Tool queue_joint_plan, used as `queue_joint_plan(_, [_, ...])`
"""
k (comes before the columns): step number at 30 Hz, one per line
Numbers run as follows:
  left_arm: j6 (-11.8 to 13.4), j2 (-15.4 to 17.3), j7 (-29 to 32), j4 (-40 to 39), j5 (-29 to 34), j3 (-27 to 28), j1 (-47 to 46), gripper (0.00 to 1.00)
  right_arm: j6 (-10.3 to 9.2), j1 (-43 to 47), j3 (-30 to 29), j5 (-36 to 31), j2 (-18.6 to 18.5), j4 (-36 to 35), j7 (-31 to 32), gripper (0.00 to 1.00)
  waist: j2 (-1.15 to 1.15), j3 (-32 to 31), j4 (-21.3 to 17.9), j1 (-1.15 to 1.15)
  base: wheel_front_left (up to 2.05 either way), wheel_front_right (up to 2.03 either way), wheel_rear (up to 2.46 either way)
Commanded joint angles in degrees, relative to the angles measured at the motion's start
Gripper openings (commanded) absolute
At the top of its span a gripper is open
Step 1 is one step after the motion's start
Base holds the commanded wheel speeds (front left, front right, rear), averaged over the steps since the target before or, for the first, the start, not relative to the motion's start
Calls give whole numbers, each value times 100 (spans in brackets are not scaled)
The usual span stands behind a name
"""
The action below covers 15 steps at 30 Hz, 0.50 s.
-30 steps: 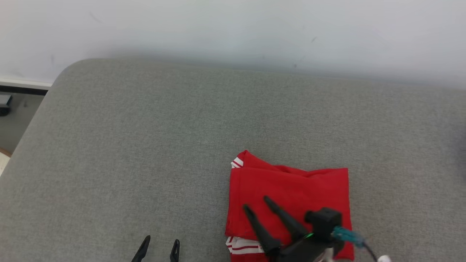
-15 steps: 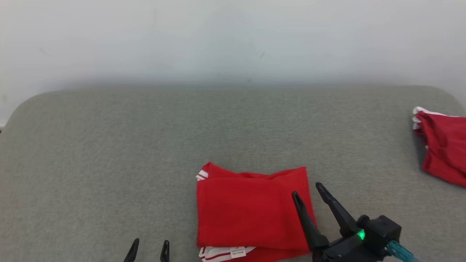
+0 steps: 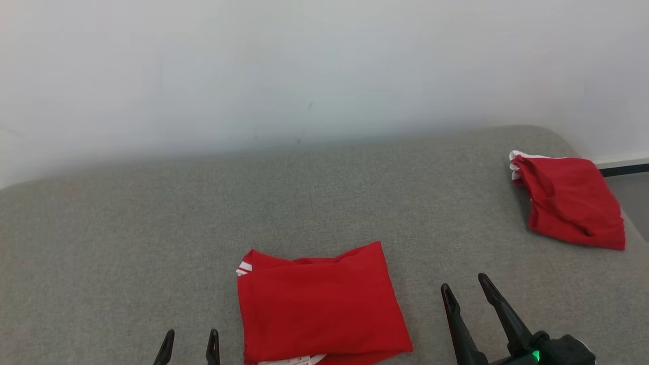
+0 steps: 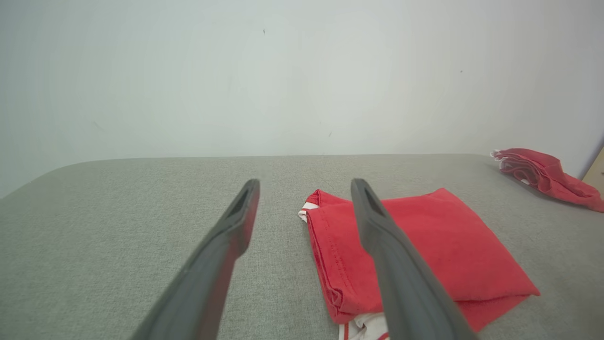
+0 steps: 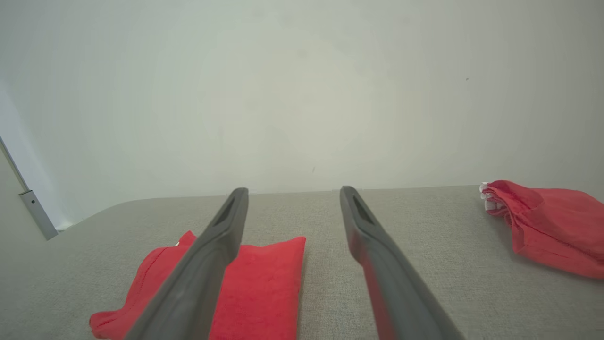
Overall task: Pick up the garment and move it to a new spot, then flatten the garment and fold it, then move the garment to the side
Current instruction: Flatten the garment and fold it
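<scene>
So, left gripper [image 3: 191, 333] and right gripper [image 3: 463, 281] both hang open, empty. Between them at six o'clock lies the red garment [image 3: 319, 304], already folded on the bed [image 3: 152, 228]; another red pile [image 3: 570, 203] at three o'clock. Probably only the sideways move left.

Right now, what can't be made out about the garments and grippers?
- Left gripper: body lies below the head view's bottom edge.
- Folded garment: near edge cut off by the head view's bottom; in the left wrist view a finger covers part.
- Its label: print too small to read.
- Second red garment: right end cut by the right wrist view's edge.
</scene>
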Motion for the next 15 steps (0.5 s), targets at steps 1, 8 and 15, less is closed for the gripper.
queue_joint_plan(1, [7, -25, -12, -30, 56, 31, 108, 100, -16, 106, -29, -23, 32, -56, -5, 100, 0, -125, -93, 1, 0, 0, 0])
queue_joint_plan(8, [-108, -65, -12, -65, 239, 30, 253, 100, -16, 379, -80, -136, -51, -149, -6, 100, 0, -323, -99, 1, 0, 0, 0])
queue_joint_plan(15, [-141, -121, -12, 25, 210, 82, 487, 100, -16, 653, -107, -193, -55, -77, -6, 100, 0, -544, -54, 1, 0, 0, 0])
